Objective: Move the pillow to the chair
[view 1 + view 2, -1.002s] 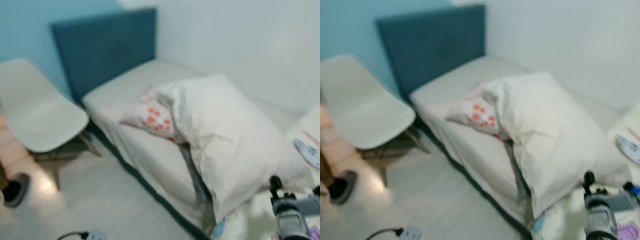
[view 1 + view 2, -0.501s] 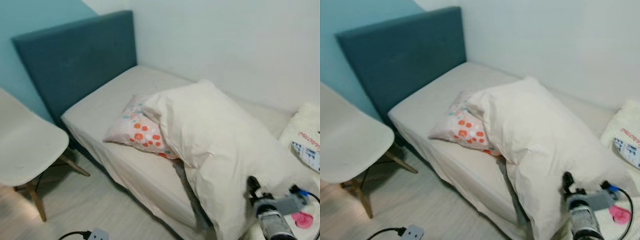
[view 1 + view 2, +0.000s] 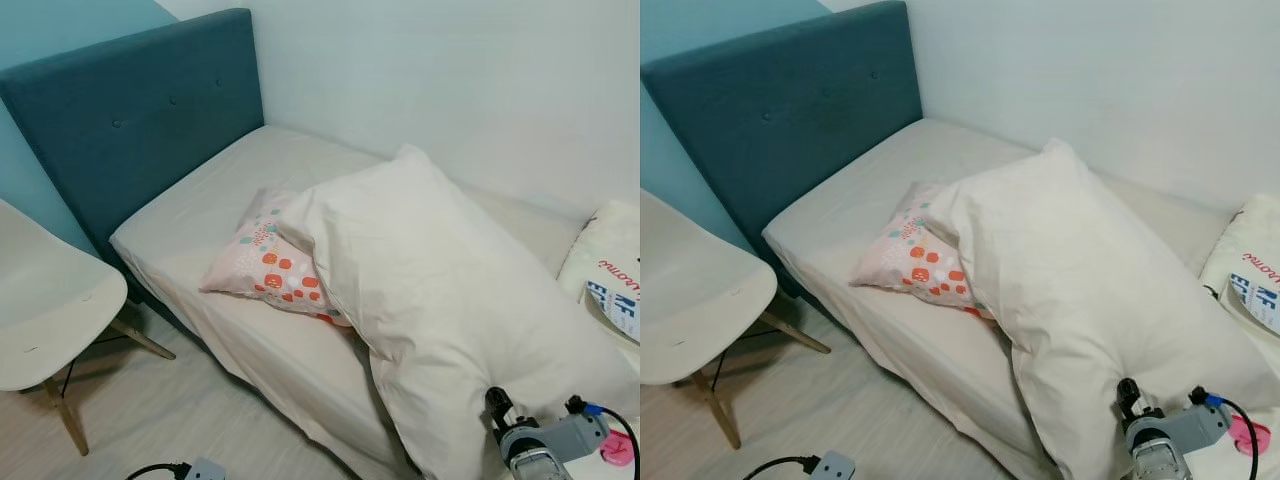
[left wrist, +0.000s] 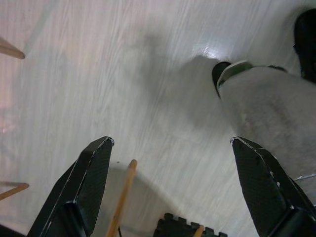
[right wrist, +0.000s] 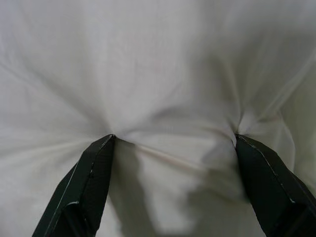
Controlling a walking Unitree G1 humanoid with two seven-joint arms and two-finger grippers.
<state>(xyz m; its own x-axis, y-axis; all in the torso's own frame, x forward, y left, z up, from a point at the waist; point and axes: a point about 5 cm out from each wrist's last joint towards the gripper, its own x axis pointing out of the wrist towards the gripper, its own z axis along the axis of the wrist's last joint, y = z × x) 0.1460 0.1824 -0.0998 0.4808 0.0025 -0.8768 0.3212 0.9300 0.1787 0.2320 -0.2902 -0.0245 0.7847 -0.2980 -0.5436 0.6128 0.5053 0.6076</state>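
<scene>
Right wrist view: our right gripper [image 5: 173, 143] is spreading its jaws wide, both fingertips [image 5: 101, 148] pressing into the white pillow [image 3: 440, 290] and dimpling its cover. The pillow is lying on the bed [image 3: 215, 215], overlapping a dotted cushion [image 3: 265, 265]. The chair [image 3: 45, 315] is standing beside the bed. Our left gripper [image 4: 170, 163] is hanging wide open over the floor [image 4: 123, 74].

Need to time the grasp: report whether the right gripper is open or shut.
Open. The right gripper's fingers stand wide apart, tips pressing into the white pillow, fabric bunching between.
</scene>
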